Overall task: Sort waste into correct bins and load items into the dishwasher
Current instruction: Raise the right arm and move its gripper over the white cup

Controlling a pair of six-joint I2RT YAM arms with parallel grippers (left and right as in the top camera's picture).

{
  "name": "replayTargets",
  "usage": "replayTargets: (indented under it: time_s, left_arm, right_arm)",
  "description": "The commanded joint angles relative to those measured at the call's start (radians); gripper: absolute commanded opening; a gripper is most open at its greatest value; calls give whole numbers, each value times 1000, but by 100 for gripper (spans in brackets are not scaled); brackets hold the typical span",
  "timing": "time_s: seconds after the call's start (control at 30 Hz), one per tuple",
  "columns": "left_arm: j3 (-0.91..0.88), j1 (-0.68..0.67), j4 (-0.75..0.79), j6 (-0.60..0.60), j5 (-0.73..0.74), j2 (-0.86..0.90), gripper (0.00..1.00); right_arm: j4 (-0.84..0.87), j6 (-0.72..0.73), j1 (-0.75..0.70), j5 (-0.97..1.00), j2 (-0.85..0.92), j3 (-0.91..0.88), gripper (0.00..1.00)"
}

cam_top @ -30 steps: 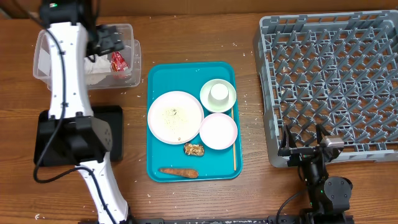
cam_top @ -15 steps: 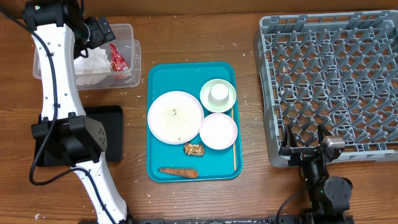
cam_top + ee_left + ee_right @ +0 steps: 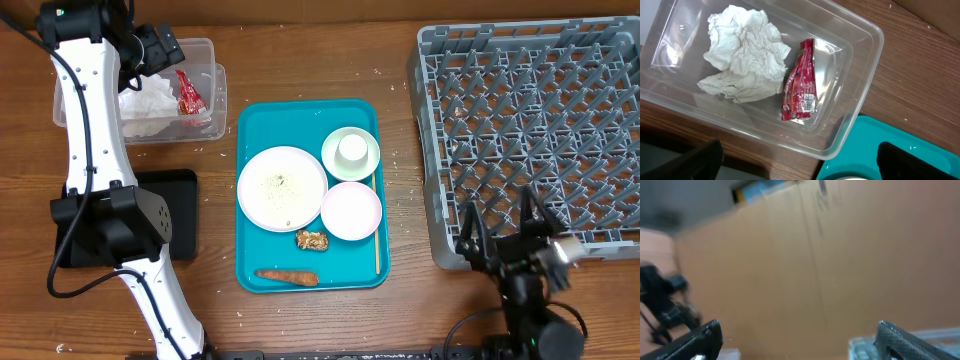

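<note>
A clear plastic bin (image 3: pixel 205 60) at the back left holds a crumpled white napkin (image 3: pixel 742 52) and a red wrapper (image 3: pixel 800 82); both show from above too, the napkin (image 3: pixel 145 100) and the wrapper (image 3: pixel 188 95). My left gripper (image 3: pixel 160 45) hovers over the bin, open and empty. A teal tray (image 3: pixel 262 120) carries a large white plate (image 3: pixel 282 187), a pale green saucer with a white cup (image 3: pixel 351 151), a pink bowl (image 3: pixel 351 211), a chopstick (image 3: pixel 377 225), a food scrap (image 3: pixel 312 240) and a carrot (image 3: pixel 287 277). My right gripper (image 3: pixel 500 235) is open and empty at the grey dish rack's (image 3: pixel 530 130) front edge.
A black bin (image 3: pixel 185 215) sits at the left under the left arm. The right wrist view is blurred and shows mostly a brown cardboard wall (image 3: pixel 815 270).
My left gripper stayed over the clear bin, leaving the napkin and wrapper inside. My right arm has just started to lift and tilt by the rack.
</note>
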Motion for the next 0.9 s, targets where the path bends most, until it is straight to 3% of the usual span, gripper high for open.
replayTargets:
  time_s: [0.0, 0.13, 0.3, 0.53, 0.7, 0.87]
  left_arm:
    - [-5, -4, 3, -10, 1, 12, 100]
    - [-5, -4, 3, -10, 1, 12, 100]
    - [-5, -4, 3, -10, 1, 12, 100]
    - [-5, -4, 3, -9, 1, 12, 100]
    - [-5, -4, 3, -10, 1, 12, 100]
    - [-5, -4, 3, -10, 1, 12, 100]
  right_arm:
    - [134, 88, 6, -31, -9, -10, 100]
    - [252, 90, 6, -27, -8, 10, 100]
    - [214, 89, 6, -28, 46, 128, 100]
    - [8, -16, 6, -308, 464, 494, 100]
    - [-336, -102, 15, -568, 898, 881, 100]
    - [-852, -273, 108, -494, 1353, 1335, 100]
